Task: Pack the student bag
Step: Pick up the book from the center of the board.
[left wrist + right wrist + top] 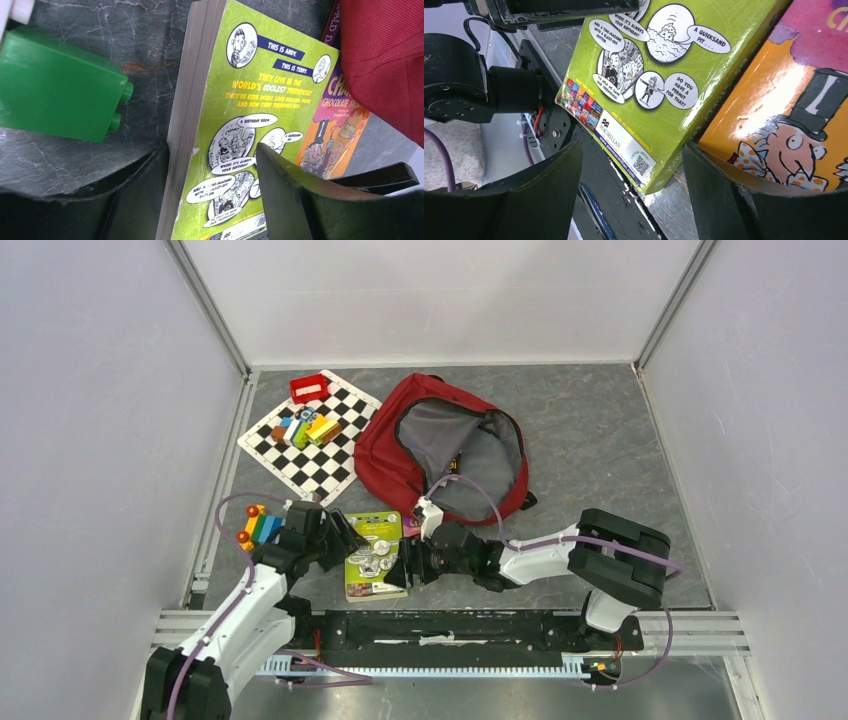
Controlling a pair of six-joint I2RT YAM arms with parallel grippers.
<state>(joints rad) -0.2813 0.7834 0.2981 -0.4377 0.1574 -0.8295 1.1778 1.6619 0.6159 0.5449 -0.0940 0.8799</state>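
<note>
The student bag [440,445] lies open at mid table, grey lining up; its red fabric shows in the left wrist view [385,60]. A lime-green book [375,555] lies in front of it, beside an orange and purple book [335,130]. My left gripper [345,535] is open at the green book's left edge [211,150]; one finger is on the table beside the pages, the other over the cover. My right gripper [405,565] is open at the green book's near right corner [631,150]. The green book [664,75] and the orange book [784,100] fill the right wrist view.
A chessboard mat [310,435] with coloured blocks and a small red box [309,387] lies at the back left. Coloured blocks [258,527] lie beside the left arm; a green block [60,95] is close to the left gripper. The arms' base rail [450,625] runs along the near edge.
</note>
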